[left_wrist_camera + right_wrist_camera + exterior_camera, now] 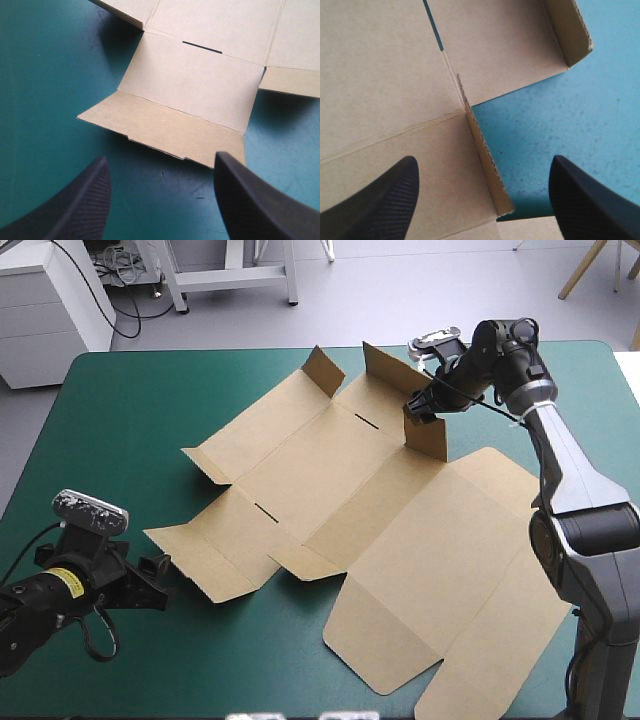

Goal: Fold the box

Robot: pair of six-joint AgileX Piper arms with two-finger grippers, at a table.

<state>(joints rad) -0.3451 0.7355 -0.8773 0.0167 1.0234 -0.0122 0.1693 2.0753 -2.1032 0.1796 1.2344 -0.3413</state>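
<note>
Box (350,500) lies opened out mid surface (120,410), mostly flat. A few far flaps (325,370) already stand up. R tool (482,159) is open, fingers astride the upright corner flap (481,142) on the box's far side, not pinching it yet. L tool (160,159) is also open, held up and just short of the near-left side flap (165,131), no contact.

Step in hand, prob: raising the walls. To do it well, R should close on its flap near the crease, not the tip. Then swing it along the score line so the board bends there, not mid-panel. L should slip one finger under its flap's free edge and lift w/ the crease as hinge. That also steadies the sheet so R's pull doesn't drag it. Go slow; thin board likely skids on the surface.
</note>
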